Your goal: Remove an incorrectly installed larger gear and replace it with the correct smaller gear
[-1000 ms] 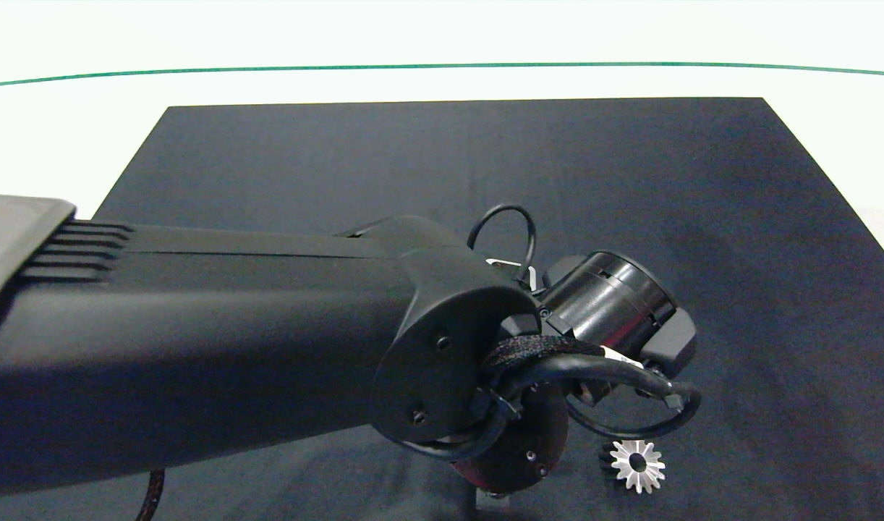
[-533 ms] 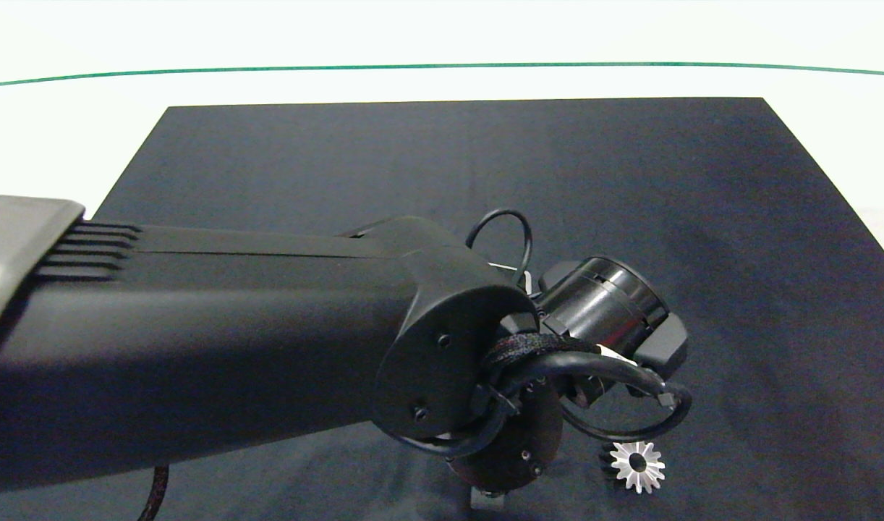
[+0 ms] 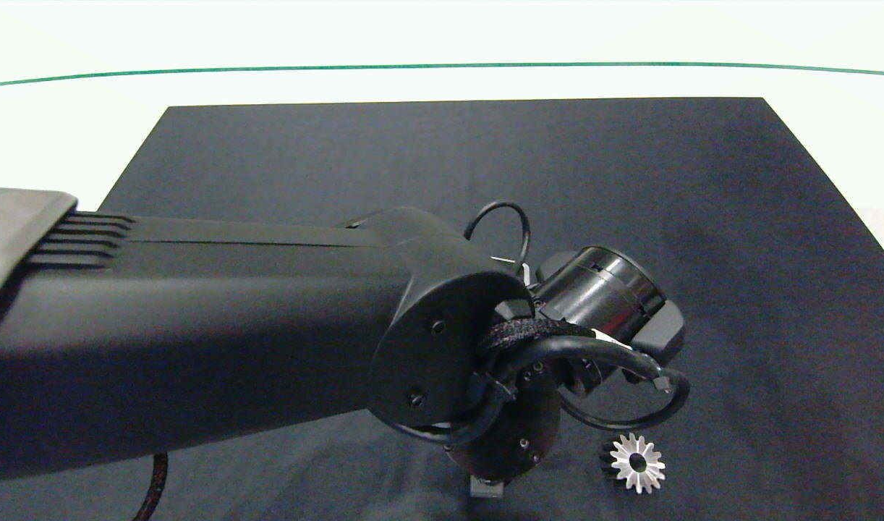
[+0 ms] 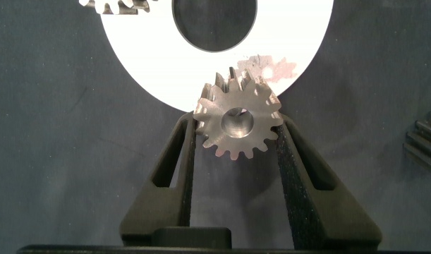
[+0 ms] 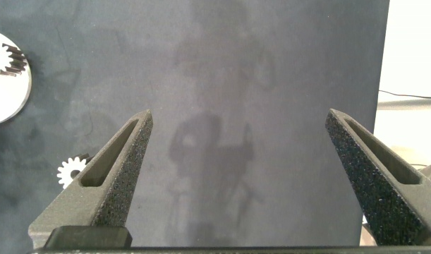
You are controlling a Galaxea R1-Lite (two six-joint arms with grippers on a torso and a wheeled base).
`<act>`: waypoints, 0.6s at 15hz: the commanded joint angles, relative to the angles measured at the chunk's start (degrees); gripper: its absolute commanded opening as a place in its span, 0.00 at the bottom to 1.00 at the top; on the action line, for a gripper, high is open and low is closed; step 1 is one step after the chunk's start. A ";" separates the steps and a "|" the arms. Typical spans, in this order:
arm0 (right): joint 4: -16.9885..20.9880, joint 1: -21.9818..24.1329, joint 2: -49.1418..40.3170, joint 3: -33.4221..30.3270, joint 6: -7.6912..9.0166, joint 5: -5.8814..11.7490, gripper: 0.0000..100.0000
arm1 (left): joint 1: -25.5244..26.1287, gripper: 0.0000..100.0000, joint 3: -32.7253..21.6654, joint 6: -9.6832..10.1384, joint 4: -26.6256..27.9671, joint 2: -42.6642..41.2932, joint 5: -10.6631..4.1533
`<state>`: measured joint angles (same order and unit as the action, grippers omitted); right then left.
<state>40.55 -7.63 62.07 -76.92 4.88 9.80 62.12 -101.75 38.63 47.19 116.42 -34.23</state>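
Observation:
In the left wrist view my left gripper (image 4: 238, 125) is shut on the smaller gear (image 4: 238, 121), a thick silver gear with short blunt teeth. It hangs at the rim of a white ring plate (image 4: 130, 49), where another small gear (image 4: 116, 5) shows. The larger gear (image 3: 636, 463), star-like with pointed teeth, lies flat on the dark mat just right of my left wrist (image 3: 601, 297). My right gripper (image 5: 243, 127) is open over bare mat, away from the larger gear (image 5: 73, 171) and the plate (image 5: 7, 99). The head view does not show it.
A dark mat (image 3: 449, 159) covers the white table (image 3: 66, 130); a green line (image 3: 442, 66) runs across the far side. My left arm (image 3: 196, 333) hides the plate and the near left of the mat in the head view.
My left wrist has shifted slightly up and to the left in the head view. The larger gear has stayed where it was on the mat.

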 commanded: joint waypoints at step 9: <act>0.24 -0.02 0.15 0.02 0.05 0.04 1.00 | 0.19 0.13 0.07 0.48 1.15 0.65 -0.49</act>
<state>40.57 -7.63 62.12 -76.92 4.85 9.80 62.23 -101.55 38.84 48.13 116.72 -34.54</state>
